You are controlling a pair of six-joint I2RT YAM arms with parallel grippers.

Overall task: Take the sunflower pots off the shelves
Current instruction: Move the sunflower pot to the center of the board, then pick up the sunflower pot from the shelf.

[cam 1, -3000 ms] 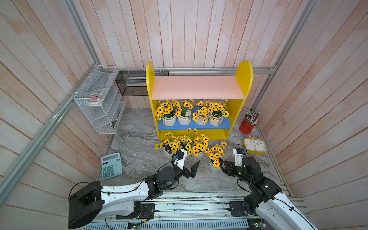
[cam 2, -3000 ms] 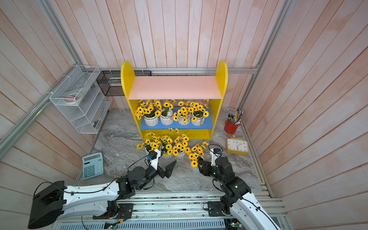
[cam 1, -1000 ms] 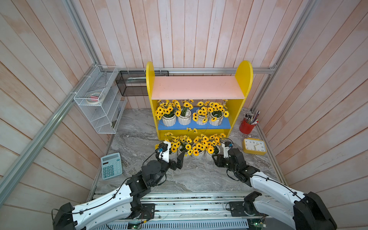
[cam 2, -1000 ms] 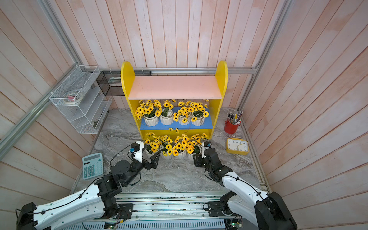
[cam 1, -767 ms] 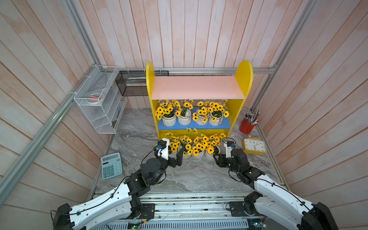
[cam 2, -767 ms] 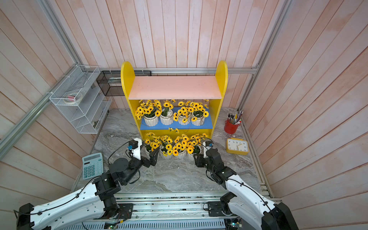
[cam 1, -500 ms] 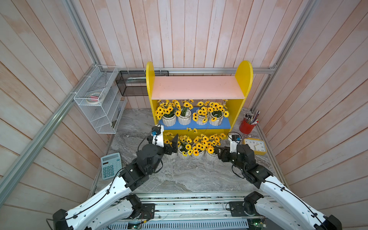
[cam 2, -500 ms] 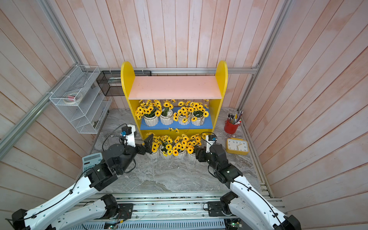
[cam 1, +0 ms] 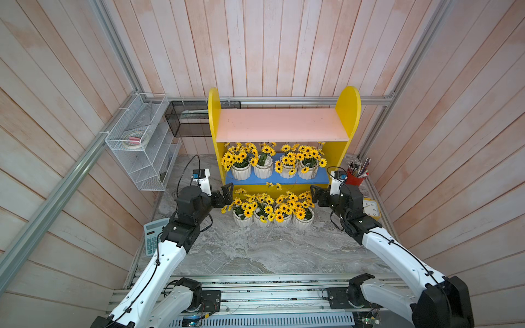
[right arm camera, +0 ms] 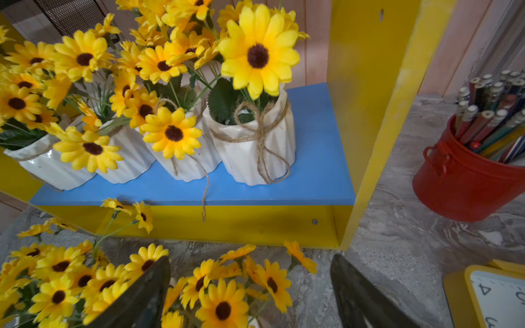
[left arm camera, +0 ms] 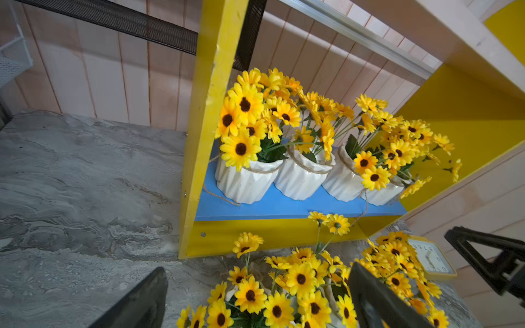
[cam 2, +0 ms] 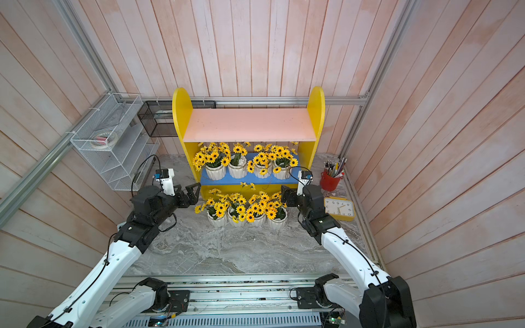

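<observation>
Left pincer and right pincer, both spread wide and holding nothing, flank four sunflower pots that stand upright, blooms up, in a side-to-side row on the marble desk. Just behind, four more stand upright in a parallel row on the blue lower board of the yellow shelf unit. Dial numerals, among them 4 to 8, read on the yellow alarm clock near the right pincer.

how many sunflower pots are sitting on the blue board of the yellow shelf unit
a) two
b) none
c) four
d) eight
c: four sunflower pots stand in a row on the blue lower board, while the other four pots sit on the marble tabletop in front of it.
</observation>
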